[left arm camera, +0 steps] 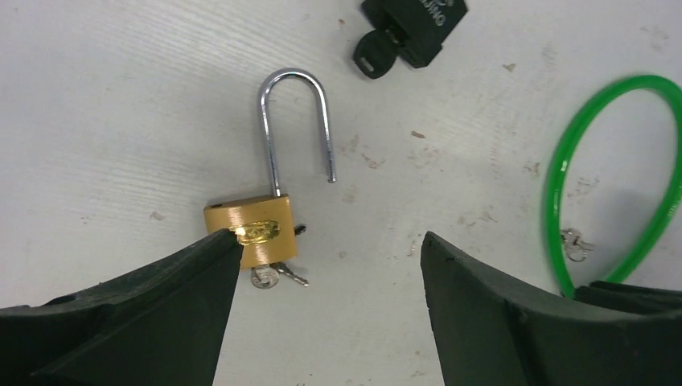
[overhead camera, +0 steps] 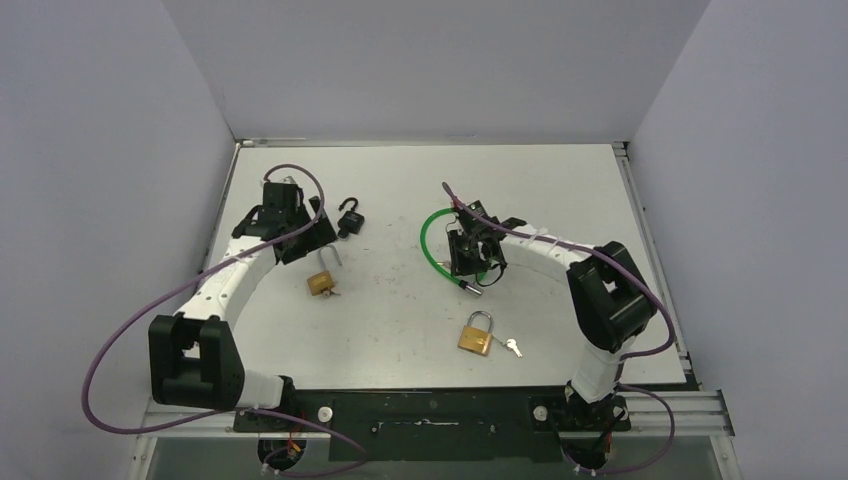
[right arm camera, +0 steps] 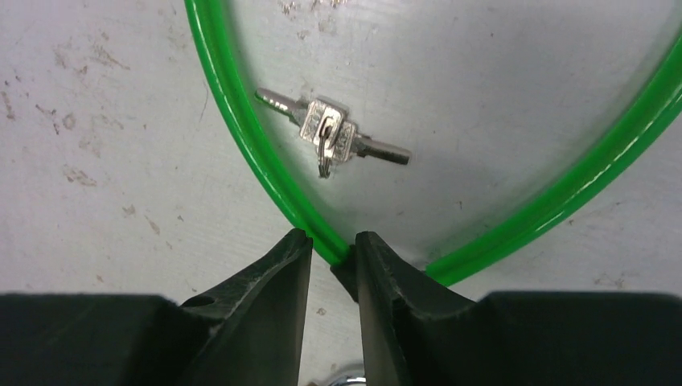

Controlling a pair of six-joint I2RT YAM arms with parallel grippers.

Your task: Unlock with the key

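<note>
1 downturned right claw (right arm camera: 334,245) hangs over cable (right arm camera: 227,100).

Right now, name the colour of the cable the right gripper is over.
Cable is bright green; clearest in right wrist view.

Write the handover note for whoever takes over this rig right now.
Left gripper: open, poised by the long-shackle brass padlock, shackle open, inserted key in its base.
Right gripper: part open and empty, over the green cable lock; small keys lie loose inside its loop.
Black padlock: looks open, black-headed key in it.
Second brass padlock: closed, loose key beside it.
Left: that closed padlock; the cable lock's state is unclear.
</note>
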